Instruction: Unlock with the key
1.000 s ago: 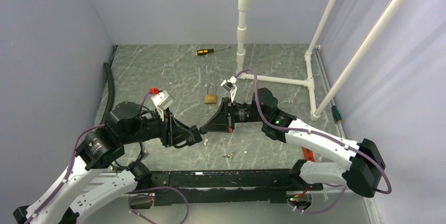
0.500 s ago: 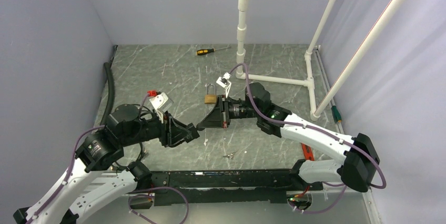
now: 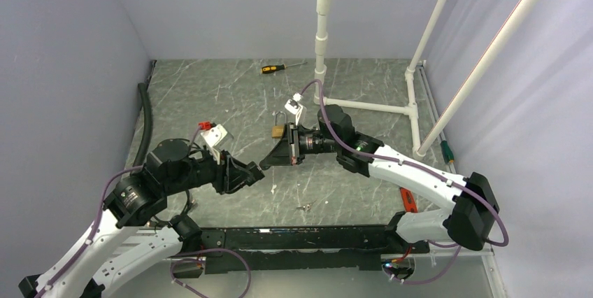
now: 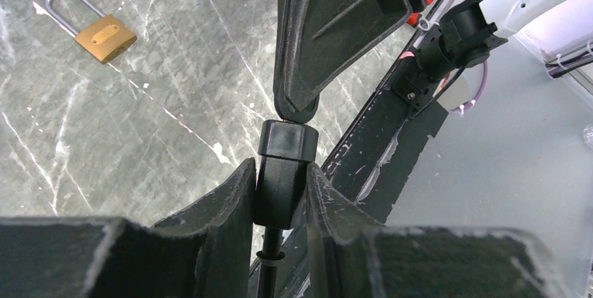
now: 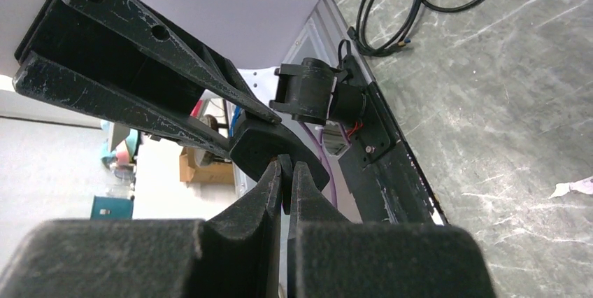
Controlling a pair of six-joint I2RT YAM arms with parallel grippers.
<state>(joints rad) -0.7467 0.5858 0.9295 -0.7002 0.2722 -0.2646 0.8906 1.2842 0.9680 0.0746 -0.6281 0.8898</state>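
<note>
Left wrist | black object clamped in left tool [image 4: 280,172] — padlock [image 4: 105,36] well apart

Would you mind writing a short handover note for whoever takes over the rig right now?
The left gripper is shut on a thick black object, held in the air above the table.
The right gripper meets it tip to tip, fingers closed at the same object; this looks like a handover in progress.
The padlock lies flat on the table, shackle closed, with nothing touching it.
Done: black object picked up.
To do: finish the transfer, pick up the key, put it in the padlock, turn it, open the shackle.
</note>
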